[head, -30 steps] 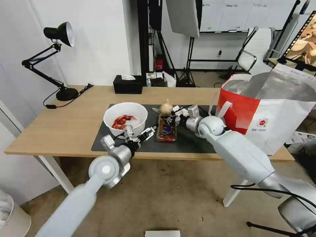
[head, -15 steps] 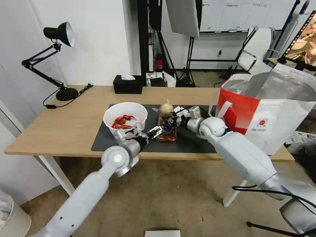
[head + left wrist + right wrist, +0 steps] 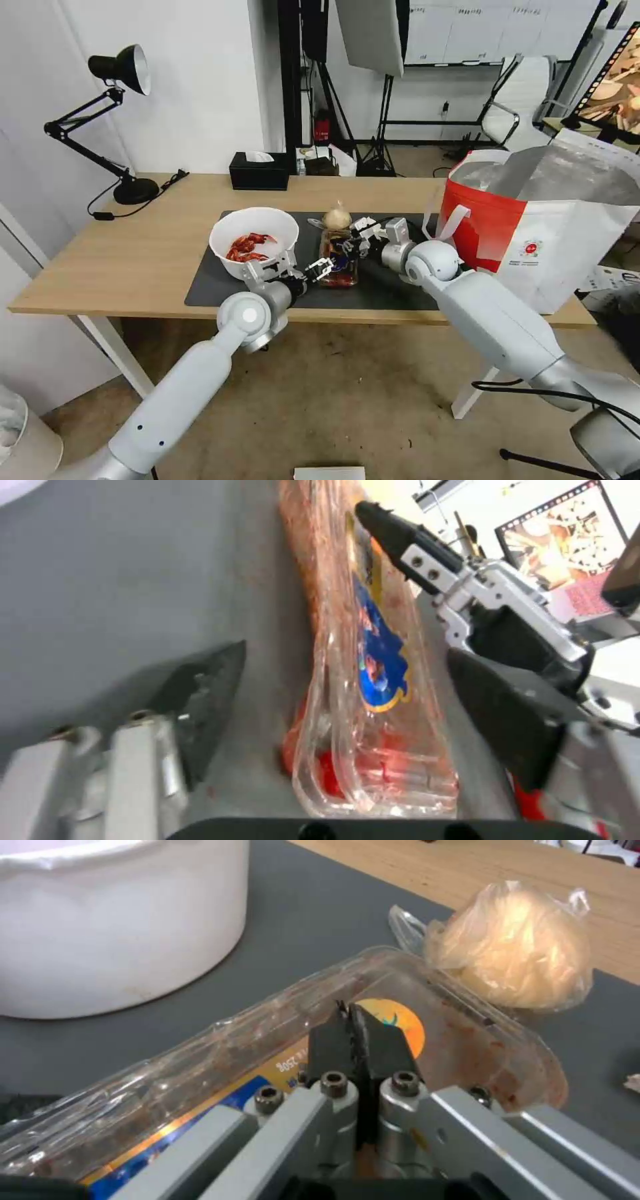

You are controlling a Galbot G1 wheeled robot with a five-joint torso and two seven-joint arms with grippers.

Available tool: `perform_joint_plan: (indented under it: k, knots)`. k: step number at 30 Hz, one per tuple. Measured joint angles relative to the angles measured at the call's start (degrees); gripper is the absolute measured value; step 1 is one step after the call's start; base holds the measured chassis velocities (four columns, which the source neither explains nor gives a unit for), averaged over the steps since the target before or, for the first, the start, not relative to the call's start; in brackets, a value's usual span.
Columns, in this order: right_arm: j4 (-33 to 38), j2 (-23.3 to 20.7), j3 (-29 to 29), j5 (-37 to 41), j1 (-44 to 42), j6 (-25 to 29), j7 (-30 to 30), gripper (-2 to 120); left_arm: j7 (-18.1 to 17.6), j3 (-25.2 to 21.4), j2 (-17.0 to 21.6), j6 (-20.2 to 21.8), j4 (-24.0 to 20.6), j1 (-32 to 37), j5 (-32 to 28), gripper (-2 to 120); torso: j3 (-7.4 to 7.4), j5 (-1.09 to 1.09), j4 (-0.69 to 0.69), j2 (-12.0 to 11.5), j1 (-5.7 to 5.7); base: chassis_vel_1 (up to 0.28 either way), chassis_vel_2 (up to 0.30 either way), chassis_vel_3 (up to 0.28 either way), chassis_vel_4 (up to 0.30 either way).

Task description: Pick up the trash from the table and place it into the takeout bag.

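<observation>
Left gripper point(image 3: 347, 680) gapes astride the tray's point(image 3: 337, 261) near end on the mat point(image 3: 207, 283), right gripper point(image 3: 351, 1032) clenched, apparently on its top, bowl point(image 3: 253, 243) left, bag point(image 3: 543, 227) right.

A black articulated desk lamp point(image 3: 113, 73) with a round base stands at the far left corner of the wooden surface, its cord trailing beside it. A black rectangular tissue box point(image 3: 259, 171) with a white tissue poking out sits along the far edge. Behind are black stand legs point(image 3: 373, 143), a white office chair point(image 3: 517, 103), and, at the far right, a monitor point(image 3: 617, 77) showing a tan picture.
</observation>
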Motion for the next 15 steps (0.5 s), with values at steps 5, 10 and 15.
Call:
perform_joint_plan:
  k: [5, 10, 15]
  knots:
    - [0.71, -0.34, 0.00, 0.11, -0.16, -0.09, 0.24, 0, -0.05, -0.04, 0.12, -0.07, -0.04, 0.51, 0.01, 55, 0.00, 0.00, 0.00, 0.00, 0.00, 0.000, 0.000, 0.000, 0.000]
    - [0.96, -0.38, -0.04, 0.34, -0.16, -0.22, 0.35, 0, -0.05, -0.16, 0.22, -0.11, -0.04, 0.76, 0.12, 41, 0.00, 0.00, 0.00, 0.00, 0.00, 0.000, 0.000, 0.000, 0.000]
    - [1.52, -0.46, -0.09, 1.42, -0.24, -0.57, 0.63, 0, 0.05, -0.52, 0.19, -0.18, 0.03, 1.02, 0.54, 27, 0.00, 0.00, 0.00, 0.00, 0.00, 0.000, 0.000, 0.000, 0.000]
